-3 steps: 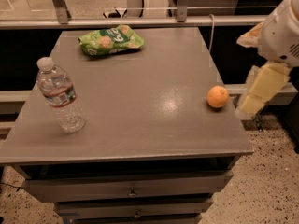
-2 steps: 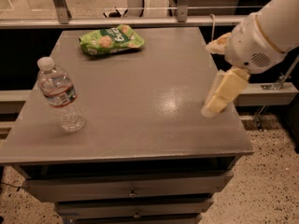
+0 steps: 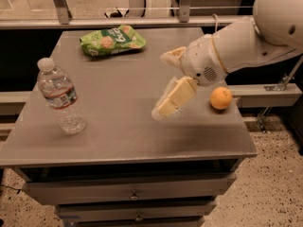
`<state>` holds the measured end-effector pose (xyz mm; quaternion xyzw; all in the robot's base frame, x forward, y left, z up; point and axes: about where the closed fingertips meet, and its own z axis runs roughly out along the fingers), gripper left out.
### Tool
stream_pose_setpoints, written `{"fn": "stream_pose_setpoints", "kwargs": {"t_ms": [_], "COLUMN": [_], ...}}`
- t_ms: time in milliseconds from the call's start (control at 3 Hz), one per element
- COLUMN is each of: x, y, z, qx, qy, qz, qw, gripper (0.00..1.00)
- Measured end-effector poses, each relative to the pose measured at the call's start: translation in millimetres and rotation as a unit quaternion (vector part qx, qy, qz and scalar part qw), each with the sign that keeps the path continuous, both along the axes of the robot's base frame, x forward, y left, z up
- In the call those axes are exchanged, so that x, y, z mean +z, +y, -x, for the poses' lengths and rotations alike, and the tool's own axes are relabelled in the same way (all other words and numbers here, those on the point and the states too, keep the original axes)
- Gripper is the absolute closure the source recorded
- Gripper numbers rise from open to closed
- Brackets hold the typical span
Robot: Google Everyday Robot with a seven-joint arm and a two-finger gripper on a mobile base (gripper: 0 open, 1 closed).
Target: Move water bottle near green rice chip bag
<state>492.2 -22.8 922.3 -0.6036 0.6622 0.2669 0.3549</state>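
Note:
The water bottle (image 3: 60, 98), clear and ribbed with a white cap and a red-white-blue label, stands upright near the table's left front edge. The green rice chip bag (image 3: 112, 40) lies flat at the back of the table, left of the middle. My gripper (image 3: 163, 83) hangs over the middle of the table on a white arm that comes in from the right. Its cream fingers (image 3: 174, 97) are spread apart and hold nothing. It is well to the right of the bottle and in front of the bag.
An orange fruit (image 3: 221, 98) sits on the grey table (image 3: 118, 141) near its right edge, just right of the gripper. Drawers run below the table's front. A rail and metal posts (image 3: 59, 4) stand behind the table.
The arm has swung left from beyond the table's right edge to over its middle, passing the orange. The bottle, the bag and the orange have not moved.

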Motion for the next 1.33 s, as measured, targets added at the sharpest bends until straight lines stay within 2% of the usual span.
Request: {"fn": "stream_pose_setpoints", "kwargs": {"t_ms": [333,667,1000,1333], "x": [9.0,17.0,16.9,20.5], "y": [51.6,63.6,63.4,69.6], "z": [12.0,17.1,17.0,18.8], "qx": [0.033,0.043,0.043,0.056], "qy": [-0.004,-0.006,-0.007,-0.013], "qz": [-0.079,-0.091,-0.09,-0.097], "qw": [0.9963,0.9949,0.995,0.9936], "gripper": [0.0,0.0,0.0,0.0]}}
